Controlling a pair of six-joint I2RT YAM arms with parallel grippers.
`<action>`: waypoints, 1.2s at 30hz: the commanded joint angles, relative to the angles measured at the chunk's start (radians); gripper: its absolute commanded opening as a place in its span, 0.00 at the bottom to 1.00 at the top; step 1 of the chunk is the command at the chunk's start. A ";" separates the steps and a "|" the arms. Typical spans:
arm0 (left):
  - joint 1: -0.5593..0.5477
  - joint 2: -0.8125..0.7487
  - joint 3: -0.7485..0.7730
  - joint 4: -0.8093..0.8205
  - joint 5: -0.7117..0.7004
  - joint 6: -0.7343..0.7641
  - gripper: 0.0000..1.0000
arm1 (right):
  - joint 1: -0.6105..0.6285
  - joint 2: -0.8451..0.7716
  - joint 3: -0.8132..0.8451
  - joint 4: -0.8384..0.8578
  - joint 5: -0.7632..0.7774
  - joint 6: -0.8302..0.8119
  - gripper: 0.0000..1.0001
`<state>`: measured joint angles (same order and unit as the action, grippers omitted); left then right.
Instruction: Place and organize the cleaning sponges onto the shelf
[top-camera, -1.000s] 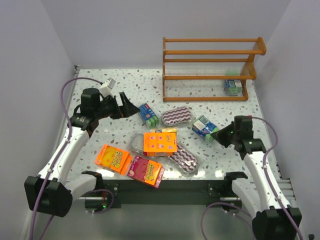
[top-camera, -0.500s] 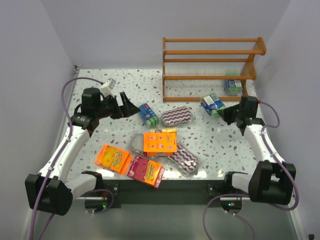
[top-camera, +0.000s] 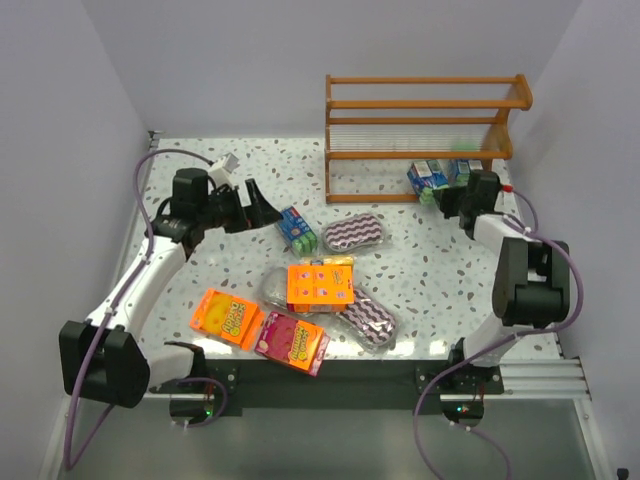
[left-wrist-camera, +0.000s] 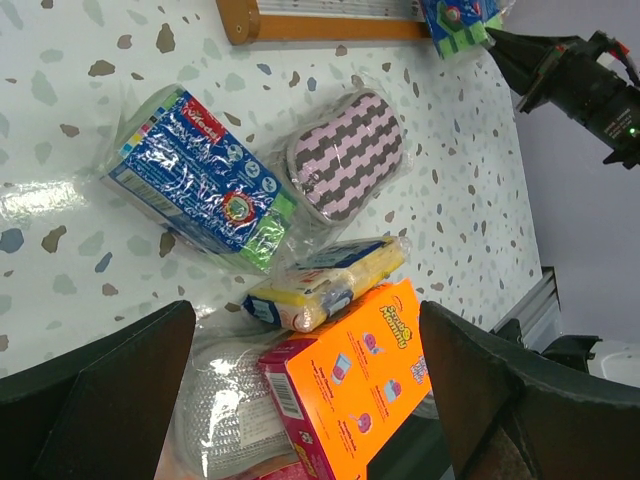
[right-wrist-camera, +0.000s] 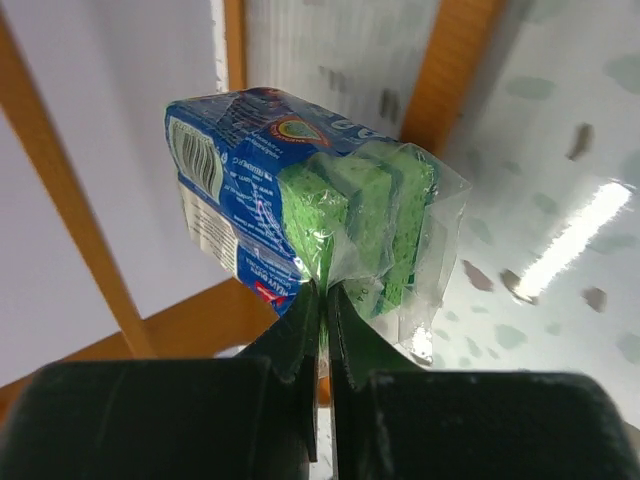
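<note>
Your speckled white worktop (top-camera: 240, 262) sits between plain grey walls, with the orange-brown shelf (top-camera: 420, 103) standing at its far right corner. Your right gripper (right-wrist-camera: 322, 292) is pinched almost fully closed on the clear wrap of a blue-and-green sponge pack (right-wrist-camera: 300, 215), holding it at the front of the shelf's bottom tier, towards the right end; you cannot tell whether the pack rests on the tier. Just beside it, at that tier's right end, lies a second blue-and-green pack (top-camera: 464, 171). Your left gripper (top-camera: 258, 205) stands wide, holding nothing, over the far left part of the worktop, near a third blue-and-green pack (left-wrist-camera: 205, 180) that lies around the middle. Next to that pack is an oval zigzag pad (left-wrist-camera: 347, 155). Nearer the front edge an orange box (top-camera: 320, 284) lies on top of a yellow block with a blue label (left-wrist-camera: 325, 283), touching another oval zigzag pad (top-camera: 368, 322). Towards the front left, an orange pack (top-camera: 226, 316) and a pink pack (top-camera: 292, 340) lie side by side.
</note>
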<state>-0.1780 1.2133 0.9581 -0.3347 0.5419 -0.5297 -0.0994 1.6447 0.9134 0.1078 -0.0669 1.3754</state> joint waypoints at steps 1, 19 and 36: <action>-0.003 0.029 0.060 0.052 -0.003 0.027 1.00 | 0.023 0.047 0.116 0.148 0.056 0.050 0.00; -0.003 0.157 0.142 0.066 -0.007 0.008 1.00 | 0.122 0.230 0.277 0.038 0.260 0.148 0.00; -0.003 0.161 0.176 0.025 -0.011 0.023 1.00 | 0.132 0.290 0.323 0.006 0.334 0.139 0.19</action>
<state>-0.1780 1.3762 1.0916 -0.3161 0.5350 -0.5301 0.0288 1.9121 1.1919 0.0830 0.2481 1.5082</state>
